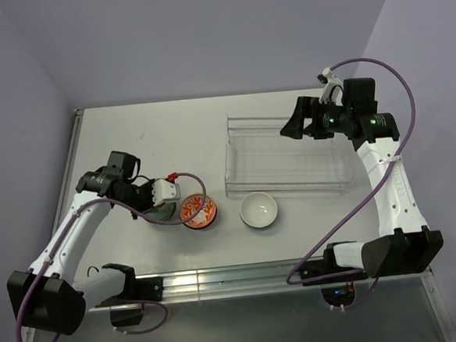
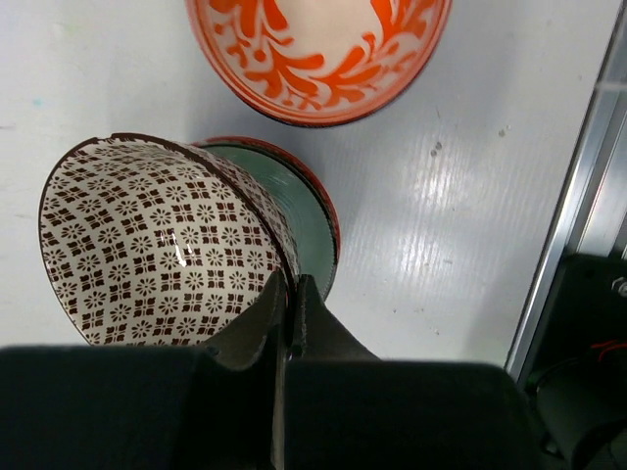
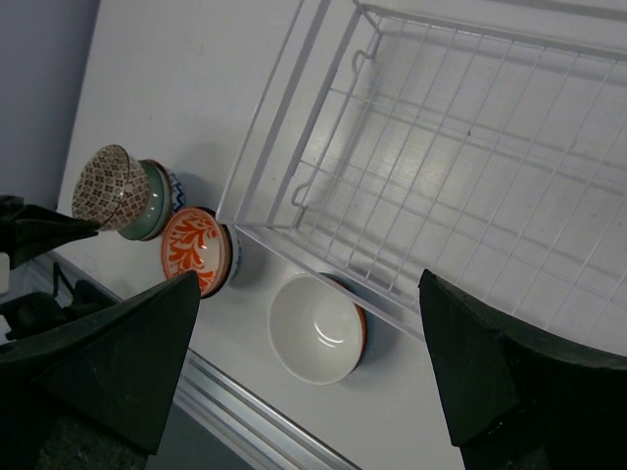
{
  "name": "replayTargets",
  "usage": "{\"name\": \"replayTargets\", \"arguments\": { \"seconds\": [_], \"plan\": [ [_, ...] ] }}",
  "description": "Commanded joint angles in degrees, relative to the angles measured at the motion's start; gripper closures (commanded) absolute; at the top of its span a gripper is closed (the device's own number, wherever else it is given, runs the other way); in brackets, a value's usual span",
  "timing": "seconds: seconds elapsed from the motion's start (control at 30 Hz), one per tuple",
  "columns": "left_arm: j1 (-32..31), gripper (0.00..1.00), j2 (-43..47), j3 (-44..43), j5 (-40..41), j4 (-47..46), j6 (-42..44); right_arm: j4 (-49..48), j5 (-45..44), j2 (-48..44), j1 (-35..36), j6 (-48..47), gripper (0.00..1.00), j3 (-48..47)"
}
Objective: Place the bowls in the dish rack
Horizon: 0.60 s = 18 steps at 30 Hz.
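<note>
My left gripper point(image 2: 292, 284) is shut on the rim of the brown-patterned bowl point(image 2: 147, 245), which is tilted and lifted off a pale green bowl point(image 2: 312, 211). In the top view this gripper point(image 1: 167, 192) is at the left of the row of bowls. The orange-red bowl point(image 1: 198, 211) lies just right of it, and the plain white bowl point(image 1: 259, 210) lies further right, in front of the dish rack point(image 1: 286, 155). The rack holds no bowls. My right gripper point(image 1: 295, 125) is open and empty above the rack. Its wrist view shows the rack point(image 3: 441, 147) and the white bowl point(image 3: 315, 328).
The bowls rest in stacks: a blue-white one point(image 3: 230, 259) peeks from under the orange-red bowl point(image 3: 191, 250), and an orange-rimmed one sits under the white bowl. A metal rail point(image 1: 235, 276) runs along the table's near edge. Walls stand behind and to the left.
</note>
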<state>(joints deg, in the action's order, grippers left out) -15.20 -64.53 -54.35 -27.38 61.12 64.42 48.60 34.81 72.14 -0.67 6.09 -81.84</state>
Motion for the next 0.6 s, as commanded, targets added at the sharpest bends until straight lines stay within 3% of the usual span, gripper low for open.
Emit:
{"name": "replayTargets", "arguments": {
  "seconds": [0.0, 0.2, 0.3, 0.43, 0.57],
  "plan": [
    [-0.18, 1.00, 1.60, -5.32, -5.05, -1.96, -4.47, -5.18, 2.37, -1.21, 0.40, 5.42, 0.00, 0.02],
    [-0.18, 1.00, 3.01, -12.09, -13.03, -10.22, -18.52, -9.66, 2.02, -1.65, 0.40, 13.32, 0.00, 1.25],
    [-0.35, 1.00, 4.41, -13.85, -15.42, -20.58, -29.33, -10.63, 2.28, -1.21, 0.40, 17.98, 0.00, 0.90],
    [-2.98, 1.00, 5.30, -13.85, -12.81, -39.79, -43.74, -18.50, 4.04, -3.05, 0.40, 26.05, 0.00, 4.13],
    [-8.16, 1.00, 2.84, -15.52, -7.53, -49.05, -53.08, -26.09, 4.04, -5.43, 2.06, 32.31, 0.00, 6.61]
  ]
}}
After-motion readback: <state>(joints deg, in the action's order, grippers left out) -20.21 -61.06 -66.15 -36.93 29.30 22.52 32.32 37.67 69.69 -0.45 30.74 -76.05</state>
